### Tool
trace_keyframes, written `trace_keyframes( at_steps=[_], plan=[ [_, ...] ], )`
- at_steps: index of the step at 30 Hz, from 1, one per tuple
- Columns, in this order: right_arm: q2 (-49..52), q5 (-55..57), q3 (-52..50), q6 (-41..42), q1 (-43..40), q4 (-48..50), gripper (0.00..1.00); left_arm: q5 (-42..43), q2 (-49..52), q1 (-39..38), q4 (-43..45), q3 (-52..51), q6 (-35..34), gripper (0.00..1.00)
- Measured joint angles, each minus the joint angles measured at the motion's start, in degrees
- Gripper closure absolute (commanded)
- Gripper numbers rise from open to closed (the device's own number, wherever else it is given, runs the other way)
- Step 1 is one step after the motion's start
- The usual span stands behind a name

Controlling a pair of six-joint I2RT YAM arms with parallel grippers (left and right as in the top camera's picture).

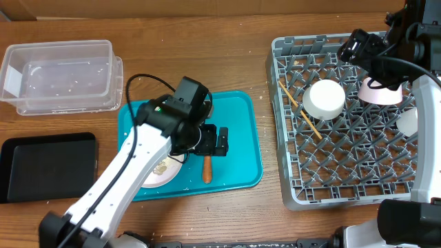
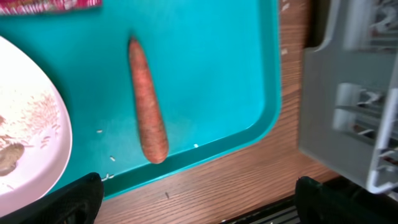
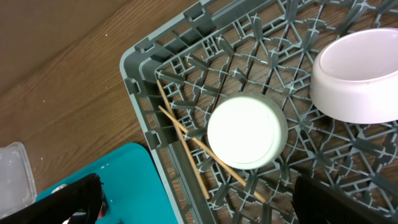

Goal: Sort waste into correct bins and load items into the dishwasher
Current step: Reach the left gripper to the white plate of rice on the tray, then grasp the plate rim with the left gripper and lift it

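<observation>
Left gripper (image 2: 202, 202), fingers spread and empty, hovers above the carrot (image 2: 148, 106) on the teal tray (image 2: 236, 74) beside the rice-flecked plate (image 2: 31, 143). 4 items are loaded: white bowl (image 3: 247, 130), pink bowl (image 3: 360, 74), cup (image 1: 408, 122) and chopsticks (image 3: 186, 134) sit in the rack (image 3: 140, 68), with the right gripper (image 3: 205, 202) spread above.

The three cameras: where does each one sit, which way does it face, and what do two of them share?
Overhead: above the table, facing straight down; teal tray, dish rack, both arms.
Left wrist: low over the teal tray, facing down at the carrot and plate; own fingers in the bottom corners.
Right wrist: over the dish rack, facing down at the white bowl and chopsticks; own fingers in the bottom corners.
Shared: overhead and left wrist both show the carrot.
</observation>
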Motion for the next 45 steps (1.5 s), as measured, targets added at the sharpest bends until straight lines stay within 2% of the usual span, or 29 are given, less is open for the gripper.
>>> trace_keyframes(
  at_steps=[5,10,14,24,29,38,43,45],
  plan=[
    [0.00,0.00,0.00,0.02,0.00,0.00,0.00,-5.11,2.86,0.04,-2.38,0.00,-2.78,0.01],
    [0.00,0.00,0.00,0.00,0.00,0.00,0.00,-16.20,2.86,0.28,-6.47,0.11,-5.86,0.13],
    [0.00,0.00,0.00,-0.02,0.00,-0.02,0.00,-20.83,3.37,0.50,-8.37,0.13,-7.30,0.20],
    [0.00,0.00,0.00,0.02,0.00,-0.02,0.00,-24.04,12.20,0.48,-3.56,-0.28,-9.09,0.25],
    [0.00,-0.02,0.00,0.02,0.00,-0.02,0.00,-25.97,15.76,0.57,-2.40,-0.48,-9.51,0.38],
    [0.00,0.00,0.00,0.00,0.00,-0.02,0.00,-26.32,20.55,2.95,0.70,-0.59,-9.20,0.34],
    [0.00,0.00,0.00,0.02,0.00,0.00,0.00,-25.86,21.55,3.61,3.39,-0.63,-8.92,0.36],
    [0.00,0.00,0.00,0.02,0.02,0.00,0.00,-25.86,21.55,3.80,4.00,-0.63,-8.81,0.39]
  ],
)
